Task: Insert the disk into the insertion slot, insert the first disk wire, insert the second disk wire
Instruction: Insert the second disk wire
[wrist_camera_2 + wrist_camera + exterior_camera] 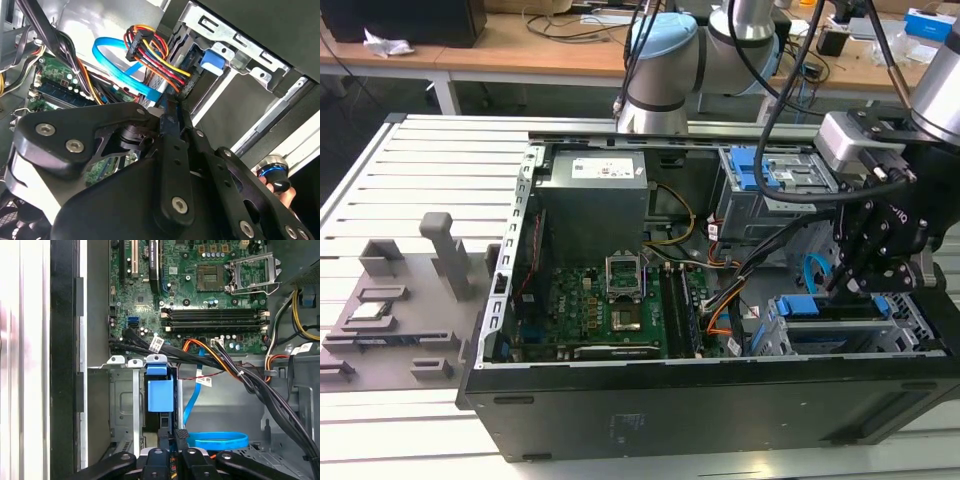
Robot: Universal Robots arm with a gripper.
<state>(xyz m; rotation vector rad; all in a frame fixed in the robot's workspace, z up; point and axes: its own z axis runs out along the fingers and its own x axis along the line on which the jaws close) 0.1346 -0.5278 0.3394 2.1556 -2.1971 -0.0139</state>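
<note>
Second wrist view puts the black fingers (172,112) drawn nearly together with a black connector (187,85) at their tips, a bundle of red, yellow, orange and black wires (155,55) running from it; whether they truly pinch the connector I cannot tell. A flat blue cable (120,67) loops just behind the bundle. Just past the fingertips is the insertion slot (235,42), a grey sheet-metal cage with a blue plastic tab (211,59) at its mouth.

First wrist view looks down past the gripper (176,440) onto the same cage (122,405), where the disk (160,395) sits inside the bay with its bright blue carrier end facing out. A coil of blue cable (217,441) lies near the fingers, and a thick run of black cables (240,375) crosses between the cage and the green motherboard (200,295).

Exterior view shows the gripper (850,285) lowered into the open computer case (650,400) at the exterior view's right, just above the blue-framed disk (830,308) in the near drive cage (910,330). A larger grey cage with a blue latch (770,190) stands behind it. The case rests on a slatted white bench (420,180), with grey fixture blocks (390,300) right beside it at the exterior view's left.
</note>
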